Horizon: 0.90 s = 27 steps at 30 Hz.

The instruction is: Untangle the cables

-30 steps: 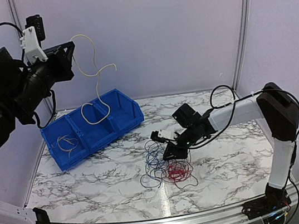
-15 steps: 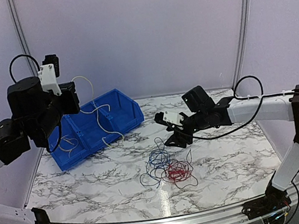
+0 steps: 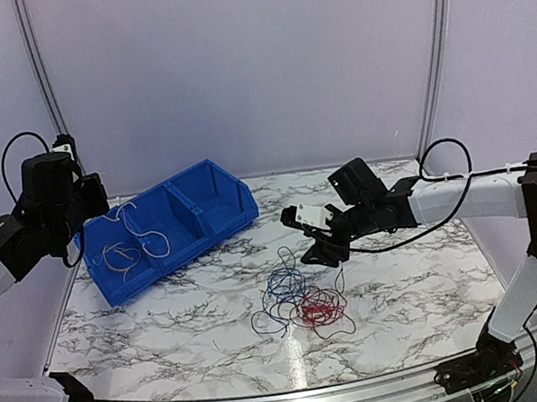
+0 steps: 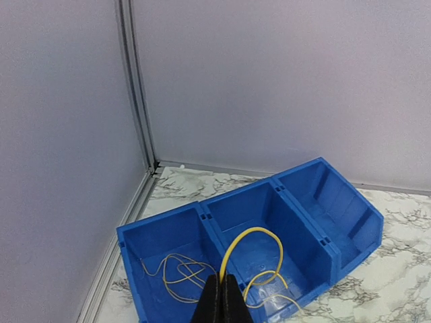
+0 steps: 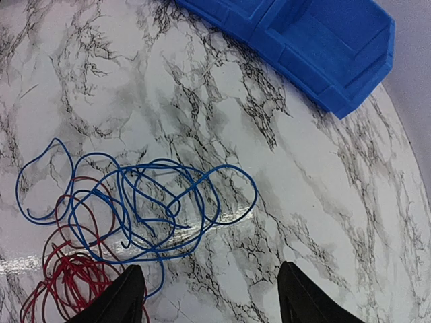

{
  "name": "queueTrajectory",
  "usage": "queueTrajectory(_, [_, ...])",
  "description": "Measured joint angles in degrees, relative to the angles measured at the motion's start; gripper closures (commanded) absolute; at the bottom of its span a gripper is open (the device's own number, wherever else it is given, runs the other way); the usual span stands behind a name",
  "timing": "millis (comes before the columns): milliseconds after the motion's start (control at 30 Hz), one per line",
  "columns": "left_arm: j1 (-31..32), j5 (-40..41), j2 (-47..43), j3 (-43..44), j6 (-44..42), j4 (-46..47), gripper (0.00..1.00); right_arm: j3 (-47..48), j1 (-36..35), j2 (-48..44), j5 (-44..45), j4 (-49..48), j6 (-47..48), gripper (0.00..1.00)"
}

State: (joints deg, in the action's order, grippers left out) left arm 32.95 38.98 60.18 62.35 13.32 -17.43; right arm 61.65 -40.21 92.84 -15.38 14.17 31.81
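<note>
Room: plain pale walls [image 3: 248, 62], marble-look counter [image 3: 166, 327], blue three-slot bin [image 3: 230, 217] at the far left of it.
Cables: main clump [image 3: 298, 298] lies on the counter, mid-front, well apart from the bin.
Sorted so far: a few pale cables [image 4: 176, 276] lie in the bin slot nearest the side wall. One yellow cable [image 4: 256, 229] arches down into the middle slot.
Left claw: [image 4: 217, 286] pressed together, pinching the top end of that yellow cable above the bin. Not let go yet.
Right claw: [image 5: 212, 299] spread wide, nothing between the tips, hanging over the far side of the clump.
Left to do: blue cable [image 5: 155, 202] and red cable [image 5: 64, 286] are looped through each other. My read is part done, with the knottiest bit ahead.
Overhead view only: both arms at once, and how far the clump sits from the bin.
Left wrist view only: the pinch itself and which slot the yellow loop drops into. No clump in it.
Right wrist view only: blue loops spread wide, crossing over the red, which is bunched tight by the near-left tip. From overhead that is just a small smudge of colour.
</note>
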Motion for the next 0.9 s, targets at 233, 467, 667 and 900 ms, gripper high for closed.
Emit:
queueTrajectory(233, [-11.08,-4.96,2.05,-1.53,1.36,-0.9,1.0,-0.09,0.0,0.0,0.55,0.02,0.55,0.33])
queueTrajectory(467, [-19.06,-8.9,4.83,-1.53,1.44,-0.59,1.0,-0.09,0.0,0.02,0.55,0.02,1.25,0.33])
queueTrajectory(667, [-22.6,-9.7,8.37,-1.49,-0.11,1.31,1.0,-0.09,0.0,0.31,0.55,0.02,1.29,0.33])
queueTrajectory(900, [-24.06,-12.9,14.88,-5.16,-0.92,5.05,1.0,-0.09,0.0,1.46,0.52,0.07,1.38,0.33])
